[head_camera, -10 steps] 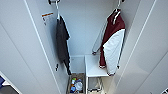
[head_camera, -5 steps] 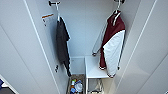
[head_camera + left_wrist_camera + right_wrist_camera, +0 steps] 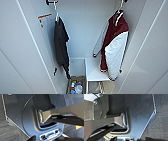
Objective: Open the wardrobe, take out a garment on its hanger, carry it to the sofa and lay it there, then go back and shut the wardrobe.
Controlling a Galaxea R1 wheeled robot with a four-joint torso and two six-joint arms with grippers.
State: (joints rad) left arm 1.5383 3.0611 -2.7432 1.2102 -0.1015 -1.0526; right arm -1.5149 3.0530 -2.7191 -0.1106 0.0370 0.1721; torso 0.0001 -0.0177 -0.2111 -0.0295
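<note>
Head view looks straight into the wardrobe (image 3: 82, 32), whose two tall white doors stand swung wide to either side, so the opening step reads as done. Everything after it appears left to do: the garment (image 3: 115, 47), a maroon varsity-style jacket with white sleeves, hangs on the right side of the interior from its thin white hanger (image 3: 121, 7), whose hook rises out of the collar toward the top edge of the picture. It has not been lifted off, carried or laid anywhere, and the doors have yet to be closed. The jacket looks soft and fairly thick, its sleeve a broad pale panel with a dark-trimmed cuff near the low white shelf (image 3: 96, 70) beneath it. On the left, well apart from it, a limp dark grey shirt (image 3: 61, 45) hangs from another white hanger. The wardrobe's inner walls are smooth, flat and matte white; at the bottom sits a woven-looking basket (image 3: 76, 86) holding small colourful items too blurred to name. Both wrist views give dark robot parts above grey textured carpet (image 3: 11, 134), and whether either end effector is wide or narrow I cannot tell.
</note>
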